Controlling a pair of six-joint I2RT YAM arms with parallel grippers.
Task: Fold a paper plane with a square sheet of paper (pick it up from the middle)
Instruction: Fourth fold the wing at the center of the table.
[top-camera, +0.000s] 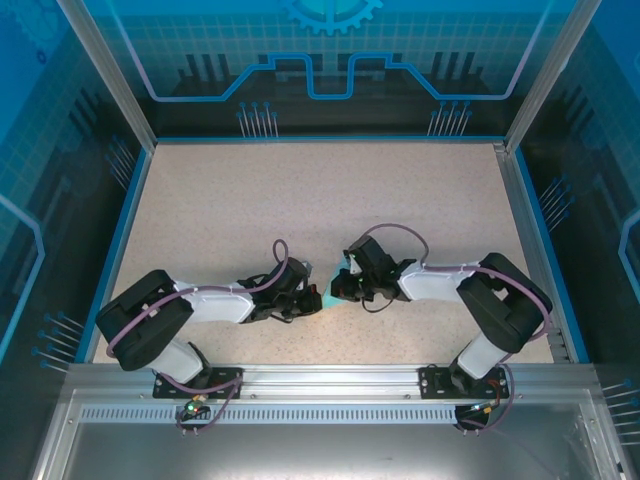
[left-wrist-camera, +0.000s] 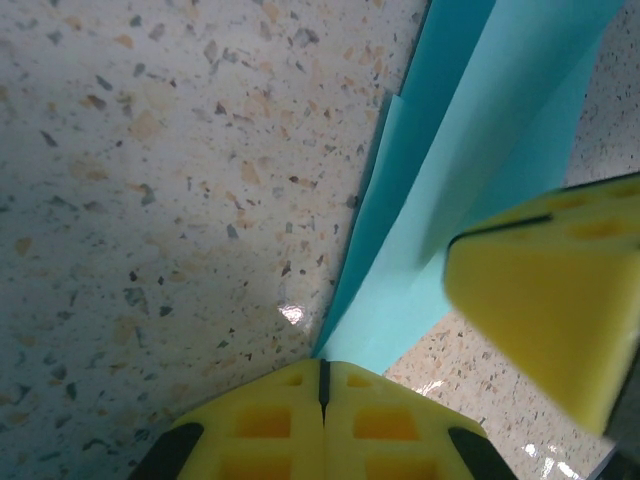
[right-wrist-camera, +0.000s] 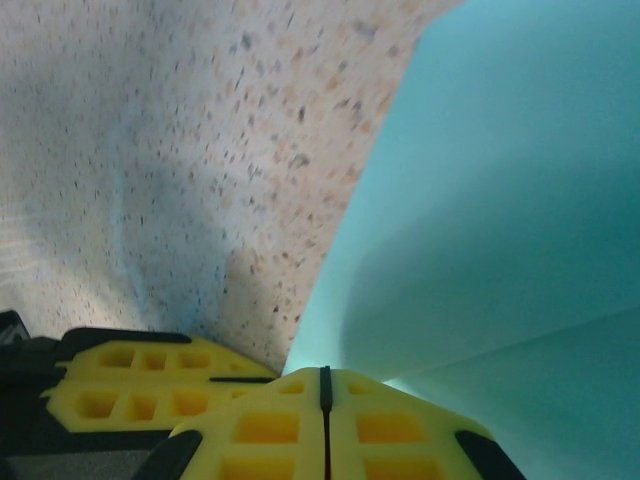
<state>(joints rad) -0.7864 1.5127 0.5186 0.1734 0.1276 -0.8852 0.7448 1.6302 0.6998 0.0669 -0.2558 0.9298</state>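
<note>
The light blue sheet of paper (top-camera: 328, 299) is folded and sits low over the table between my two grippers near the front middle. In the left wrist view the paper (left-wrist-camera: 470, 150) runs up and to the right as a long creased strip, and its lower end goes into the shut tips of my left gripper (left-wrist-camera: 323, 362). My right gripper (right-wrist-camera: 324, 370) is shut too, with a broad flap of the paper (right-wrist-camera: 500, 220) rising from its tips. The two grippers, left (top-camera: 310, 297) and right (top-camera: 342, 288), are almost touching.
The speckled tabletop (top-camera: 300, 200) is bounded by blue rails at the left (top-camera: 128, 215), the back and the right. A yellow finger of the right gripper (left-wrist-camera: 550, 290) crosses the left wrist view. The left gripper's fingers (right-wrist-camera: 130, 390) lie beside the right one's.
</note>
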